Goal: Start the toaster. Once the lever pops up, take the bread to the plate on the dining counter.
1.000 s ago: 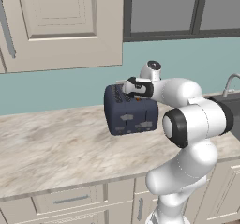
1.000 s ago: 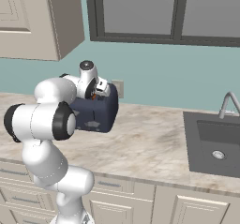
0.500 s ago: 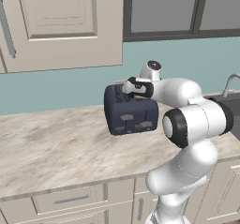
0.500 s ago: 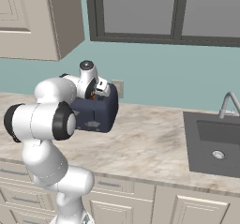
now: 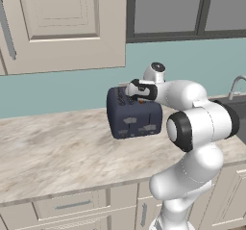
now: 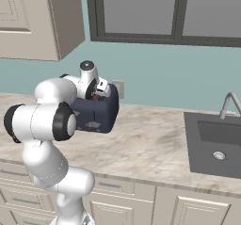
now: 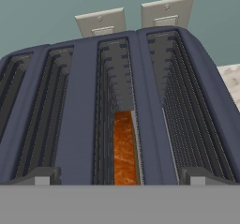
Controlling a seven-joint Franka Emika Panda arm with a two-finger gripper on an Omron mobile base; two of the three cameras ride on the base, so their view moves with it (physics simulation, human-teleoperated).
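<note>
The dark navy toaster (image 5: pixel 133 114) (image 6: pixel 96 115) stands on the marble worktop against the teal wall. My gripper (image 5: pixel 129 90) (image 6: pixel 97 95) hovers just above its top, pointing down at the slots. In the hand view the two fingertips (image 7: pixel 43 176) stand wide apart, and my open gripper (image 7: pixel 119 177) straddles a middle slot of the toaster (image 7: pixel 79 124). The bread (image 7: pixel 124 148), an orange-brown toasted slice, sits deep inside that slot, with nothing between the fingers touching it. The plate and the dining counter are out of view.
Two wall outlets (image 7: pixel 101 22) sit behind the toaster. A sink (image 6: pixel 217 146) with a faucet (image 6: pixel 230 104) lies to the right. An upper cabinet (image 5: pixel 62 22) hangs over the bare worktop (image 5: pixel 53 149) on the left.
</note>
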